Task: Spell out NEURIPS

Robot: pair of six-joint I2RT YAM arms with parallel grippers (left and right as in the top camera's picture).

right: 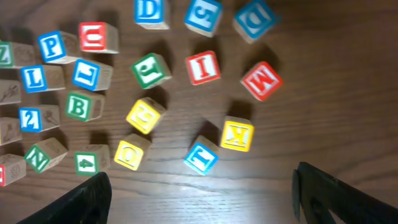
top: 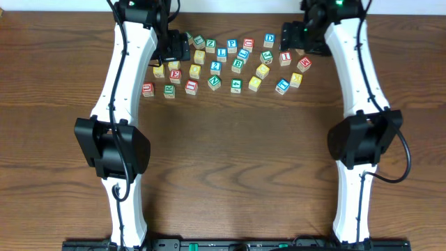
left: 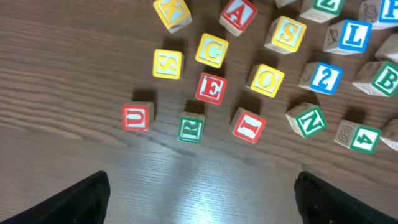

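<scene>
hovering with left claw [left: 202, 200] spread wide, empty, near red u cube [left: 135, 117] and green r cube [left: 191, 129] on the tabletop [left: 56, 68]. likewise with right claw [right: 200, 200], spread, near yellow k cube [right: 237, 134].

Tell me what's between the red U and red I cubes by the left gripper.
The green R cube, touching neither red U cube nor red I cube, seen in the left wrist view.

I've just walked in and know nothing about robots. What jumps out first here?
A bright scatter of letter blocks lies along the far side of the dark wooden table. The white left arm and right arm reach in at either end of it. Close up, the left wrist view shows a red U beside a green R.
</scene>
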